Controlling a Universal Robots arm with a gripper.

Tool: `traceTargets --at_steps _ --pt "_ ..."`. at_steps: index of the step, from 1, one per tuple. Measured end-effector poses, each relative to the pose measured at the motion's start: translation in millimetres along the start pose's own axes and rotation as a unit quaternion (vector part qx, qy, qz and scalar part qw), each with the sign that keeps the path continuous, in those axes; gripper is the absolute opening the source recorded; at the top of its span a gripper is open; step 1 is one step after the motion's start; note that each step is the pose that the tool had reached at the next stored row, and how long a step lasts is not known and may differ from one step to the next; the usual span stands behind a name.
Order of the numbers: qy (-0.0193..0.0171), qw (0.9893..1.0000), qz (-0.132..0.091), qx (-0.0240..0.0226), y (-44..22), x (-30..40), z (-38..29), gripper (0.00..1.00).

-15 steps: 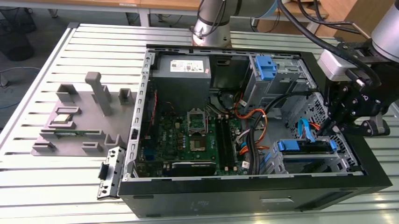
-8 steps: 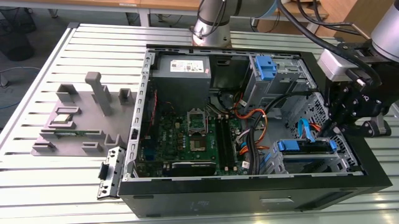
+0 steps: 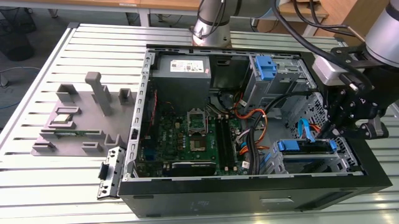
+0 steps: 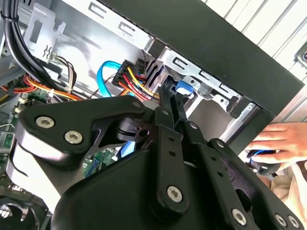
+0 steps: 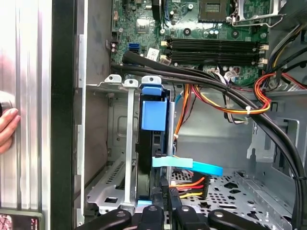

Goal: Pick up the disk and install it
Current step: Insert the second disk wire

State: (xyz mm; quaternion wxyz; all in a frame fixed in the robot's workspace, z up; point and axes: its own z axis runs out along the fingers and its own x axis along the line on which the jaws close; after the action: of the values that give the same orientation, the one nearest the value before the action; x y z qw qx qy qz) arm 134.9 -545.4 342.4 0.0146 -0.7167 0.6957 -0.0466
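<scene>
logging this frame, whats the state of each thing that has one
disk: on edge in the metal drive cage, blue rail showing
gripper: fingers shut, tips by the disk's blue rail
computer case: side open, board and cables exposed
drive cage: holds the disk
light blue cable: runs across the disk's end
</scene>
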Motion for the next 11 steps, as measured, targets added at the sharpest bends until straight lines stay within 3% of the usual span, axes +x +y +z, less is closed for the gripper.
traceTargets --at_steps 4,11 --pt "0.0 1.0 0.0 0.0064 5.3 0.0 2.4 0.16" --pt "-0.0007 1.0 0.0 0.0077 7.3 2.6 5.5 0.16"
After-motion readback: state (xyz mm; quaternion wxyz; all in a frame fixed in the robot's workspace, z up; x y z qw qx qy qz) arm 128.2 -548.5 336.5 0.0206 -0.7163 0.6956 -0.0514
